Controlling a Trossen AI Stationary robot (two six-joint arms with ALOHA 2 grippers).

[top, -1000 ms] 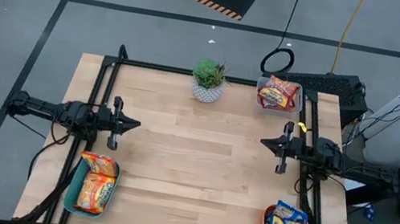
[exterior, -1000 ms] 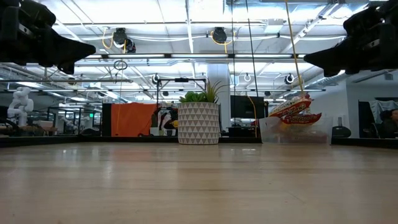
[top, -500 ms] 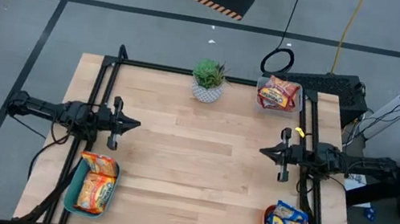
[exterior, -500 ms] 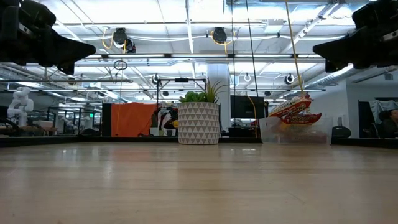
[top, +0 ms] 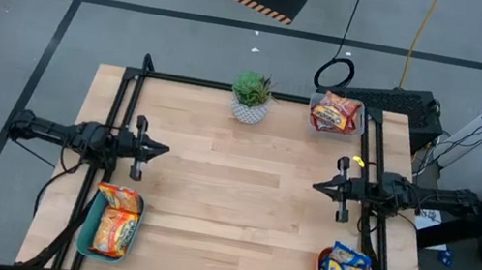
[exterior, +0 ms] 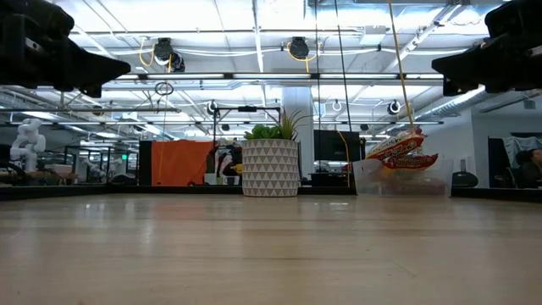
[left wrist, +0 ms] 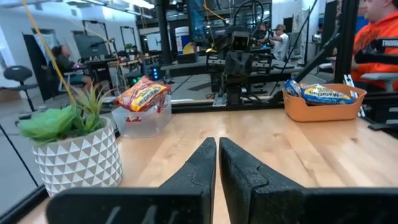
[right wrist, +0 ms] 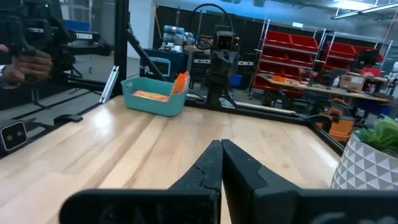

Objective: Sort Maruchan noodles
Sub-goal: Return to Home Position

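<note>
Left gripper (top: pixel 163 150) and right gripper (top: pixel 316 183) hover pressed together (both empty), tips facing each other across the table. Orange noodle packs (top: pixel 114 224) lie lengthwise along my teal tray (top: pixel 85 228).

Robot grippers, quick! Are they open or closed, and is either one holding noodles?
Left gripper: closed, holding nothing, at the table's left edge.
Right gripper: closed, holding nothing, at the table's right edge.

Left tool (left wrist: pixel 217 142) closed above wood, red noodle packs (left wrist: pixel 142 95) in clear tub (left wrist: pixel 148 123) — potted plant (left wrist: pixel 74 158) beside
</note>
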